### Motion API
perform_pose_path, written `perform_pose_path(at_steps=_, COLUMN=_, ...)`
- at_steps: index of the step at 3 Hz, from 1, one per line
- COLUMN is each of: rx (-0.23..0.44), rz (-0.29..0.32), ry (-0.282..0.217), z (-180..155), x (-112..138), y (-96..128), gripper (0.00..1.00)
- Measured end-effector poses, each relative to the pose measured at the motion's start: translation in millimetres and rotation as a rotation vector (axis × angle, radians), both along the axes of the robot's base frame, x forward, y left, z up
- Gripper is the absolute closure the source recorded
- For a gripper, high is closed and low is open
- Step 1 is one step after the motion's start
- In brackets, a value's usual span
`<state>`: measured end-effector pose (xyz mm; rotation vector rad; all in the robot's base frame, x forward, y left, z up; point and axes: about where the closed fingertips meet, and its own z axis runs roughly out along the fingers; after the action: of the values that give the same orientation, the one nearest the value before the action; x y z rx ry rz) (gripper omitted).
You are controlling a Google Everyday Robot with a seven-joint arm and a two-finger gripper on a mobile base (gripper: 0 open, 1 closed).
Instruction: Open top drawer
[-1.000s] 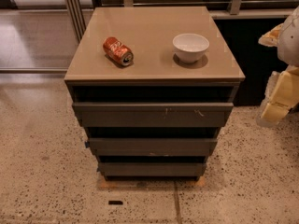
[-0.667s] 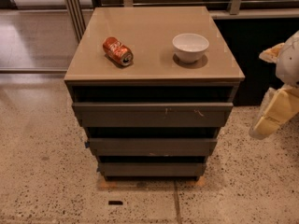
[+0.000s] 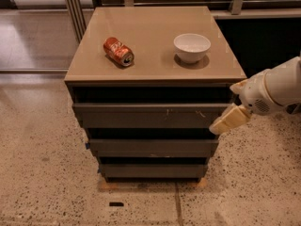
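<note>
the whole thing hinges on one relation here: the top drawer (image 3: pixel 146 115) lies to the left of the gripper (image 3: pixel 225 108), from the camera view, and its front runs long and flat from left to right just under the cabinet top (image 3: pixel 155 18). the gripper is parked right at the drawer's right-hand end, at about the same height as the front. its two cream fingers (image 3: pixel 229 121) are seen spread apart, one up near the dark gap above the front and one angled down-left across the front's right edge, with nothing held between them. whether the lower finger is actually touching the front can't be told. the drawer itself is the uppermost of three fronts, dark grey-brown with small white scratches near the middle and right, and no handle is seen on it. none of its interior is shown, so it's judged as not opened yet. since there's no handle, a hold would probably have to be found at the top lip or the side edge – and the pull would have to be made toward the camera, square to that long axis, not along it. a soda can (image 3: pixel 118 51) and a white bowl (image 3: pixel 192 47) are left on top, well clear of the gripper.
</note>
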<state>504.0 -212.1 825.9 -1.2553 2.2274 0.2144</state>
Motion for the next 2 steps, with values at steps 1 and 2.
perform_pose_path(at_steps=1, rx=0.017, rz=-0.026, ry=-0.025, z=-14.0, x=17.3, y=-3.9, gripper=0.42)
perform_pose_path(at_steps=2, rx=0.016, rz=-0.025, ry=-0.027, z=-12.3, x=16.9, y=-3.4, gripper=0.65)
